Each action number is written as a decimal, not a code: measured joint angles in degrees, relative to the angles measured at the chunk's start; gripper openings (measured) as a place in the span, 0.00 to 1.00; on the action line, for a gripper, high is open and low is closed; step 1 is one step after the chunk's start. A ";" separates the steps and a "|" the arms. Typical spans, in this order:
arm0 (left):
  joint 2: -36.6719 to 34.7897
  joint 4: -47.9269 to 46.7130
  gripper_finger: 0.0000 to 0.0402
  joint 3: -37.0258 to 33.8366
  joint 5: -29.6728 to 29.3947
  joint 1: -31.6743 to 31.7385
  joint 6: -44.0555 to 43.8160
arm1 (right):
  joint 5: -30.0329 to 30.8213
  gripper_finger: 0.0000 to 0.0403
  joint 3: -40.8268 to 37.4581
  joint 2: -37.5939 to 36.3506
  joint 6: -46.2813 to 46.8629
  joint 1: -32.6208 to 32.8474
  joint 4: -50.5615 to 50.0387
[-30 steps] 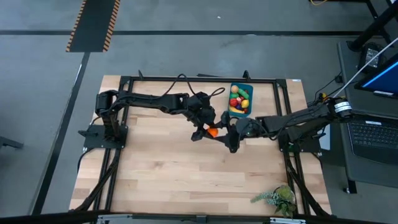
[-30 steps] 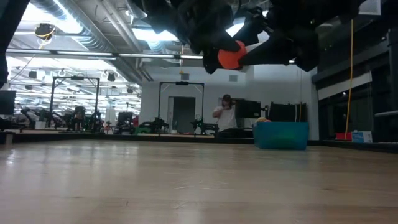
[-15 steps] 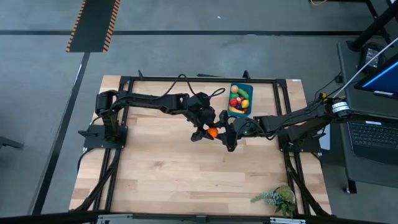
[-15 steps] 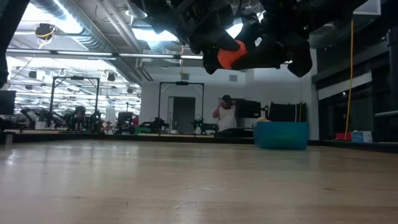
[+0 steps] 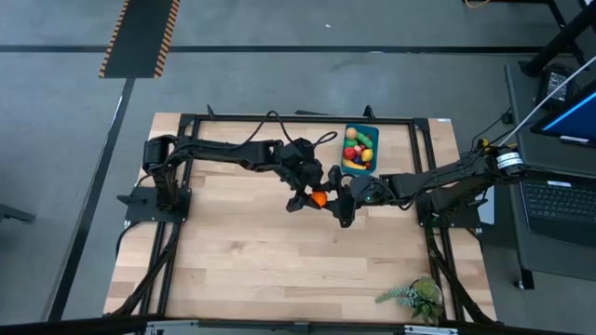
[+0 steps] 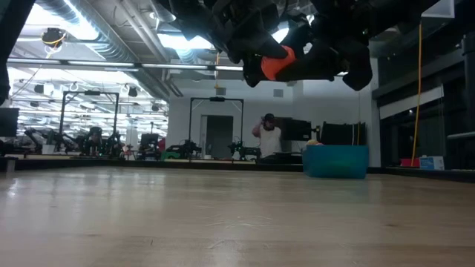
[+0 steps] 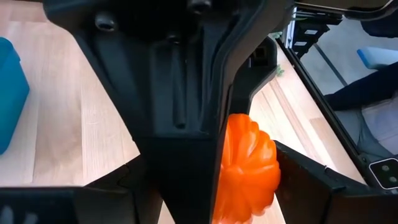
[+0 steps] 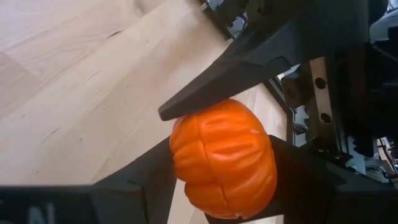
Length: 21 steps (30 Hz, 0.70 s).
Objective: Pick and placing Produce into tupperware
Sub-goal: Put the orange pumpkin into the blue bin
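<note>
I've got both grippers on one piece mid-air over the table centre: left gripper (image 5: 313, 197) pinches the orange pumpkin (image 5: 319, 197), its fingers (image 7: 180, 118) pressed on the ribbed sides, and my right gripper (image 5: 337, 199) has its fingers (image 8: 143, 183) closed around the same pumpkin from the other side. Low view shows the pumpkin (image 6: 273, 65) well clear of the table (image 5: 251, 261). Looks like a hand-over, left to right, at the double-grip stage. The tupperware (image 5: 360, 149) sits near the back edge, just beyond the right arm, already holding several produce pieces (image 5: 354, 154). Next I'd judge the left needs to spread and back off while the right keeps its hold, then carry over the tub and drop. Risk: slip if both release.
</note>
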 joint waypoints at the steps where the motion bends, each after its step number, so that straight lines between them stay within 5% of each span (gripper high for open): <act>1: 0.00 -0.02 0.59 0.00 -0.03 0.02 0.00 | -0.01 0.58 0.00 0.00 0.00 -0.02 0.04; 21: 0.00 -0.36 0.59 0.00 0.69 0.00 -0.31 | -1.30 0.44 0.00 0.00 -1.01 0.00 0.26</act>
